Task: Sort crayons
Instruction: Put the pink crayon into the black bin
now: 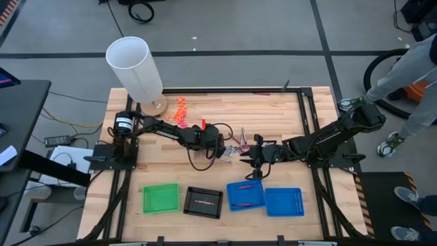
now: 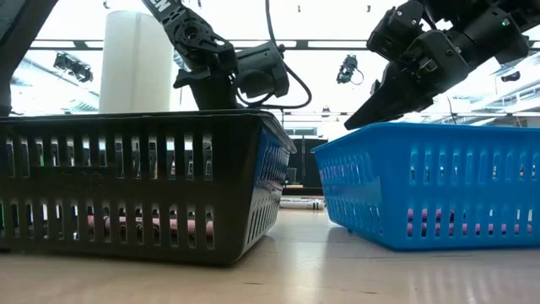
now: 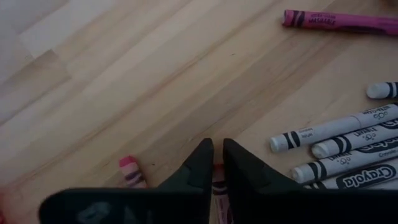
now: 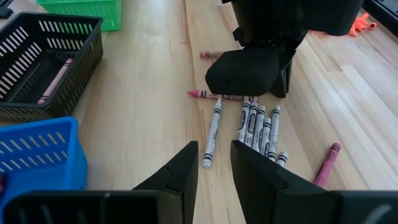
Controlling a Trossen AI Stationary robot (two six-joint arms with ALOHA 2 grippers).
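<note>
Crayons [image 4: 258,127] bunched mid-table on the bare wood — a row of silver-grey ones lying side by side, one more grey stick [image 4: 212,132] a bit apart, a red one [image 4: 214,95] lying crosswise at the far end of the row, a pink one [image 4: 328,163] off to the side. Another pinkish crayon [image 4: 55,81] already lying in the black basket [image 4: 37,59].

Left gripper [image 3: 217,163] right down at the pile, fingers pinched nearly together on a red crayon [image 3: 219,186] just showing between the tips — a short pink one [image 3: 132,172] lying just beside. Left arm [image 1: 167,130] stretched low across the table from its base, wrist bent down onto the pile.

Right gripper [image 4: 213,165] hanging a little short of the crayons, near the blue baskets [image 1: 246,195], fingers apart with nothing between them. Right arm [image 1: 334,137] reaching in from its side, elbow up.

Green basket [image 1: 160,198] at the front left, white cylinder [image 1: 134,65] and some chunky orange bits [image 1: 179,109] at the back. Person's legs and shoes [image 1: 392,143] past the right edge.
</note>
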